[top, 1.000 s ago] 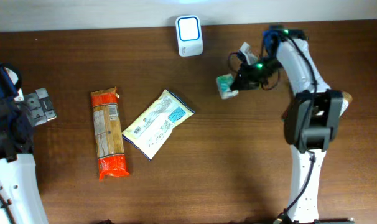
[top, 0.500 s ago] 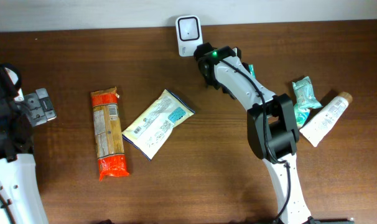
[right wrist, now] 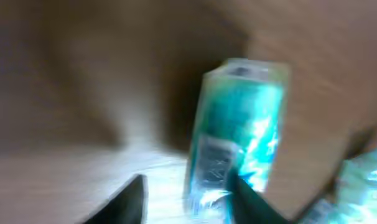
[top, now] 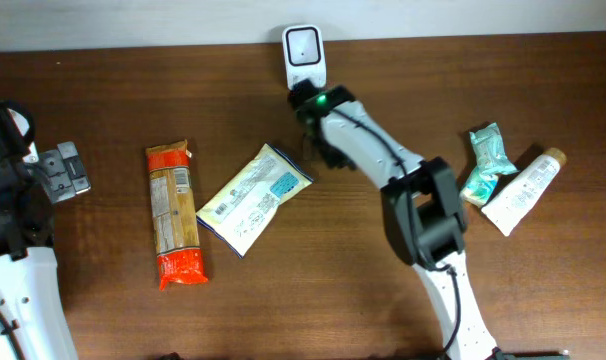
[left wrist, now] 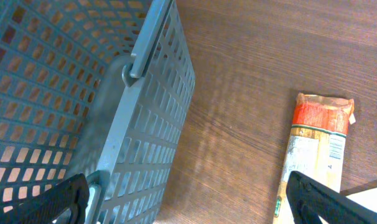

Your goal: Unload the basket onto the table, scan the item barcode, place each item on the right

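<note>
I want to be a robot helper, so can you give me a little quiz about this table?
1. True or false: the pasta lies left of the pouch.
2. Which stands at the far edge of the table? A scanner B pasta C pouch
3. How many items lie right of the right arm?
Key: 1 true; 2 A; 3 two, the packet and the tube.

Three packets (top: 173,215) (top: 255,198) (top: 486,160), one teal box (right wrist: 238,130), one tube (top: 523,190), one scanner (top: 303,55), one basket (left wrist: 64,93)
</note>
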Robot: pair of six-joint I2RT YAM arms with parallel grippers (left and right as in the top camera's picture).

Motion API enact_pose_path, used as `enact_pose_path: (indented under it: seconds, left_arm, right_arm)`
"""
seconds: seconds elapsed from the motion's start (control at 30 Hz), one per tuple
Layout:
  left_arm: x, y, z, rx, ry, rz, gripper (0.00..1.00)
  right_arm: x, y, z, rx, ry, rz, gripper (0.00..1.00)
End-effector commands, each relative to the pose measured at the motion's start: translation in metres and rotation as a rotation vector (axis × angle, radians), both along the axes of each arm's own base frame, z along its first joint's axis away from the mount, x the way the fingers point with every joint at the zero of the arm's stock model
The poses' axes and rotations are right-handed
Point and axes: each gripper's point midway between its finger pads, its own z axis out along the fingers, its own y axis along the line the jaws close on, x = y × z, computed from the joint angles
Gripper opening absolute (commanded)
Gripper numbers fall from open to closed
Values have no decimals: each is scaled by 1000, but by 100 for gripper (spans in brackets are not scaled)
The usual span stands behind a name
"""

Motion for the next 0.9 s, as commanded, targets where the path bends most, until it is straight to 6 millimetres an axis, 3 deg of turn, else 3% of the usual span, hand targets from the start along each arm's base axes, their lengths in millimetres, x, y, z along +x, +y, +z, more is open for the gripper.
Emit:
enact_pose_path:
  seconds: [0.0, 0.1, 0.2, 0.3, 0.43, 0.6, 0.7, 0.77, 0.83, 0.87]
  left_arm:
    - [-1, 2, 4, 15, -2, -1, 99]
    - [-1, 2, 4, 15, -2, -1, 99]
    - [-1, 2, 4, 15, -2, -1, 99]
    - [-1, 2, 4, 15, -2, -1, 99]
    - [-1, 2, 4, 15, -2, -1, 99]
    - [-1, 2, 4, 15, -2, -1, 99]
    - [-1, 2, 4, 15, -2, -1, 99]
    - [-1, 2, 4, 15, -2, -1, 99]
    - [-1, 2, 4, 15, -2, -1, 99]
    - [-1, 2, 4, 15, -2, -1, 99]
  right_arm:
    - [-14, 38, 1, 62, 34, 71, 51]
    - [3, 41, 35, 244, 48, 12, 52]
    - [21, 16, 48, 399, 86, -25, 66]
    - [24, -8, 38, 640, 208, 32, 71]
    - [31, -43, 14, 806, 230, -39, 72]
    - [22, -38, -3, 921, 266, -21, 70]
    - [11, -39, -23, 919, 297, -41, 54]
    - [5, -40, -31, 917, 315, -54, 34]
    - [4, -38, -31, 933, 320, -54, 22]
    - [4, -34, -28, 962, 322, -51, 22]
